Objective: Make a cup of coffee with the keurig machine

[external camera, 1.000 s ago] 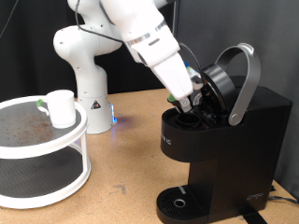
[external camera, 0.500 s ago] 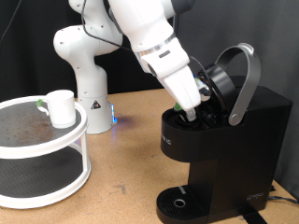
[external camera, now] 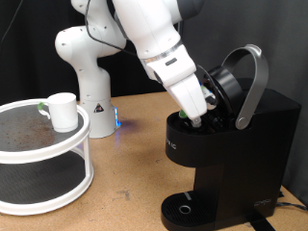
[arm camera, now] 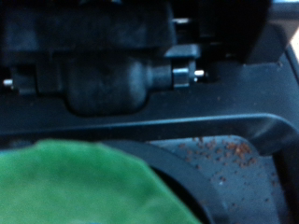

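My tool [external camera: 195, 117] inside the open keurig machine [external camera: 226, 159] | grip state: cannot tell | green-topped pod [arm camera: 89, 187] over the chamber | cup [external camera: 63, 111] waits on the rack [external camera: 48, 183]

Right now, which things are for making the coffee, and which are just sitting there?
For the coffee: keurig machine, lid up; green-topped pod at its open holder; gripper there too; cup.
Just sitting there: round white tiered stand under the cup.
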